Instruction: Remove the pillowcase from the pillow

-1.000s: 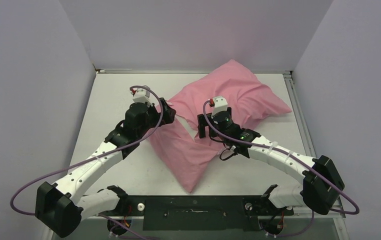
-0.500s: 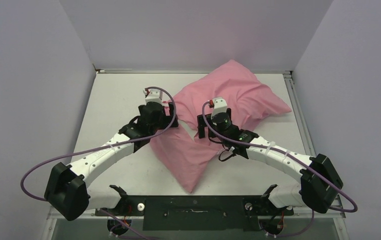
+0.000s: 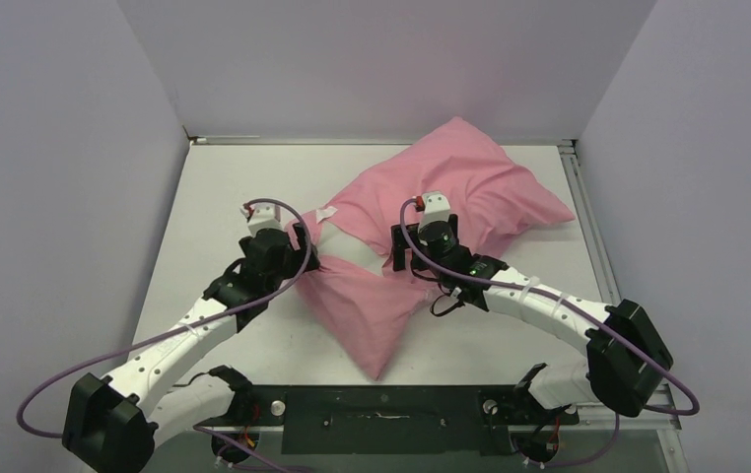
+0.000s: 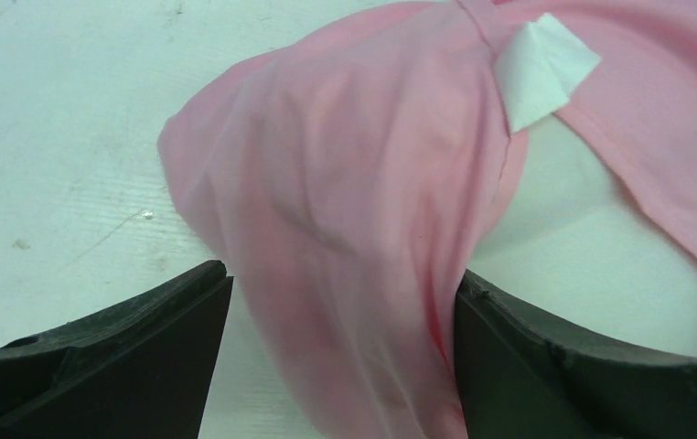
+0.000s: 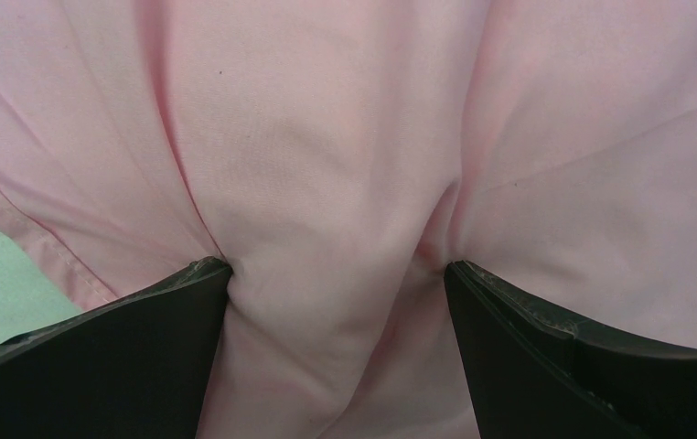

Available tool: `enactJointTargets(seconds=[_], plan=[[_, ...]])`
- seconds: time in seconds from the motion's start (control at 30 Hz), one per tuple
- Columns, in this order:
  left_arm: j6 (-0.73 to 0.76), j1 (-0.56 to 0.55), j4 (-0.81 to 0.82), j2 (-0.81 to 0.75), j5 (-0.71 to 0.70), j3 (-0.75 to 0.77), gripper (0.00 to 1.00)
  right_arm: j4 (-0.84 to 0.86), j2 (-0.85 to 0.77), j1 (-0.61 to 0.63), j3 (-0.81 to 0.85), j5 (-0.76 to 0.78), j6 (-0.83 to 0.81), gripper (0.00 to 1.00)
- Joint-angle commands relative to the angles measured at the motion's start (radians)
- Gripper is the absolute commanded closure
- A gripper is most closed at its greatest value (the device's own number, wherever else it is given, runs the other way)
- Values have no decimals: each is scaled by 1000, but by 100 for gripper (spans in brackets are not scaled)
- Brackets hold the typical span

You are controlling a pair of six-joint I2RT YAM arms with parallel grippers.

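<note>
Pillowcase (image 3: 480, 187) long axis near-L to far-R, opening faces L.

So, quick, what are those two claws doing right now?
Left gripper: closed on a hanging fold of the pillowcase.
Right gripper: closed, pinching a bunch of the pillowcase.

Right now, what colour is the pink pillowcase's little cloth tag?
White cloth tag; left wrist view.
</note>
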Motion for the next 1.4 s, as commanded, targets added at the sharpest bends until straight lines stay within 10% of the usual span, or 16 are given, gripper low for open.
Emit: enactJointTargets(seconds=[0.0,0.37,0.63,0.87,1.37], plan=[[-45,75,-56,-69,21,-74,18,-96,39,-25,-16,48,-16,10],[-193,259,112,-116,274,-284,24,-140,15,-33,12,52,-39,10],[-206,273,378,-95,493,-356,65,-226,-56,13,154,22,-169,10],[-219,267,529,-96,605,-400,80,-285,-32,114,350,-29,-292,10],[-262,184,644,-184,659,-424,87,-394,277,352,592,-7,-340,10]])
